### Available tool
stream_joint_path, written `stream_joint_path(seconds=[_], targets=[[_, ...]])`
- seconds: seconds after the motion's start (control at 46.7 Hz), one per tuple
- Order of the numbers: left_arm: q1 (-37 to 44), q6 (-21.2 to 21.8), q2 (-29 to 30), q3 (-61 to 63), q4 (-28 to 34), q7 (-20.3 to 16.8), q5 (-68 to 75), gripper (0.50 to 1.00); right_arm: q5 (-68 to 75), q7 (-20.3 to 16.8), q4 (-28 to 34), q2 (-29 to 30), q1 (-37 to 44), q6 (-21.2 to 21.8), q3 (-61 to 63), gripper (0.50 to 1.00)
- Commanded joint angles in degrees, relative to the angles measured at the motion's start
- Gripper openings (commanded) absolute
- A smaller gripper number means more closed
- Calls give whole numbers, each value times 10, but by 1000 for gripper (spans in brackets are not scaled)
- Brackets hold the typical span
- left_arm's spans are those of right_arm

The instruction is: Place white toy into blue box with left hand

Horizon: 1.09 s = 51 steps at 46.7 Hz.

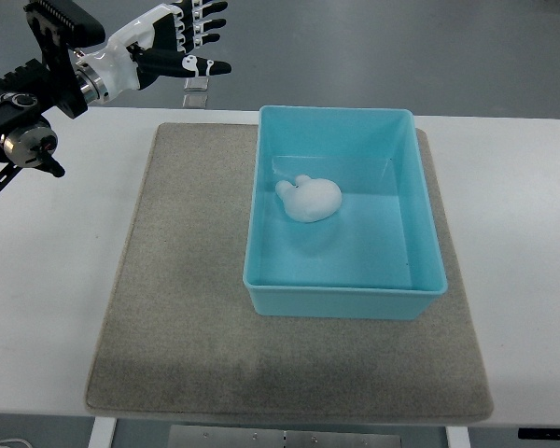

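The white toy (310, 198) lies inside the blue box (420, 187), on the box floor toward its left side. The box rests on the grey mat (187, 280). My left hand (194, 42) hovers at the upper left, beyond the table's far edge and well away from the box. Its fingers are spread and hold nothing. The left arm (37, 93) enters from the left edge. No right arm shows.
The white table (56, 280) carries the mat and the box. A small grey square (197, 96) lies on the floor past the far edge, below the hand. Grey floor shows beyond the table.
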Motion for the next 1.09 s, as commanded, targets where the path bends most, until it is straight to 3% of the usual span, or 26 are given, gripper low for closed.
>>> stream_joint_path(seconds=[0.0,0.15,0.407,0.856,1.07], targets=[[4,-54,0,0,33,2,-53,1000,0,0,0,0,0,0,1,936],[17,-102,0,0,60,14,-117,1000,-1,0,0,0,0,0,0,936],[38,-134,0,-1,64,85,-247,1000,0,0,0,0,0,0,1,936],[59,-135,-2,-20,63,163,-321,1000,0,0,0,0,0,0,1,936],[67,-135,-4,-29,61,170,-327,1000,0,0,0,0,0,0,0,936]])
